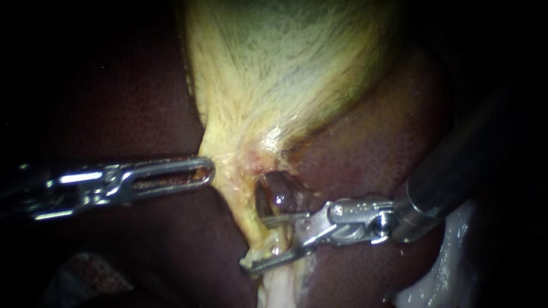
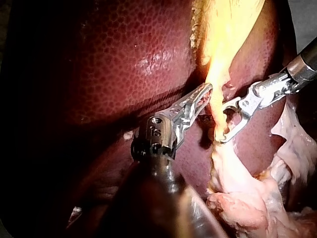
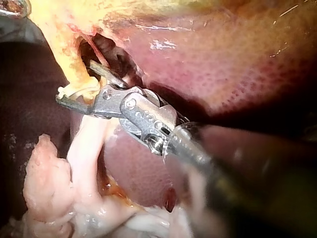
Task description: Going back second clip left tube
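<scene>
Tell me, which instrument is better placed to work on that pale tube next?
Probably the right instrument: its open jaws straddle the tube, while the left instrument sits aside at the edge of the gallbladder.

Left instrument (image 1: 201, 171) level, jaws together (no gap between them); right instrument (image 1: 257, 244) on a slant, jaws wide apart.

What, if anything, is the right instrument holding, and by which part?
Nothing is gripped: the right instrument's jaws stand open astride the tube just below the gallbladder.
</scene>
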Available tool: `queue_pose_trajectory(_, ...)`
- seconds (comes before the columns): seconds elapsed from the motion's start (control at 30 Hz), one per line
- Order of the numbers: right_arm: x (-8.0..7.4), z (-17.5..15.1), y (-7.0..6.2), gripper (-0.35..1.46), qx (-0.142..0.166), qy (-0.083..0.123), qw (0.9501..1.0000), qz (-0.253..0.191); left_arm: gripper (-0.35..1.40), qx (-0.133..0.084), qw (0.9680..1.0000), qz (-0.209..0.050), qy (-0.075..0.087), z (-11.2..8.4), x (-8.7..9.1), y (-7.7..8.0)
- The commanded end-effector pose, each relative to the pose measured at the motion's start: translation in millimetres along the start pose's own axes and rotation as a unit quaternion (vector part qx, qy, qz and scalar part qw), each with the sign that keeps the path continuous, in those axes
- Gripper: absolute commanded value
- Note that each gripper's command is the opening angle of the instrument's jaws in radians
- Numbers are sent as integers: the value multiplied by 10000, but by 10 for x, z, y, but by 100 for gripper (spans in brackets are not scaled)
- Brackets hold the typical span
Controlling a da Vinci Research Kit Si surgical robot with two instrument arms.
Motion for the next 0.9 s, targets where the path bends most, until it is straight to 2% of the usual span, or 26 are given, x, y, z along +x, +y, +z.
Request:
queue_pose_trajectory(0.03, 0, 4, -1, 60, -1, -2, 10000, -5, -35, -1, 10000, 0, 0, 1, 0, 0)
queue_pose_trajectory(0.27, -1, 20, -4, 60, 6, -23, 9999, -114, -35, -5, 10000, 0, -4, 2, 0, -1)
queue_pose_trajectory(0.43, -3, 22, -7, 60, 99, -57, 9993, -360, -35, -7, 10000, -1, -5, 3, 1, -1)
queue_pose_trajectory(0.63, -7, 26, -10, 60, 186, -98, 9968, -767, -35, -8, 10000, -1, -7, 3, 1, -1)
queue_pose_trajectory(0.9, -11, 20, -10, 60, 249, -133, 9907, -1334, -35, -7, 10000, 1, -6, 2, 1, -1)
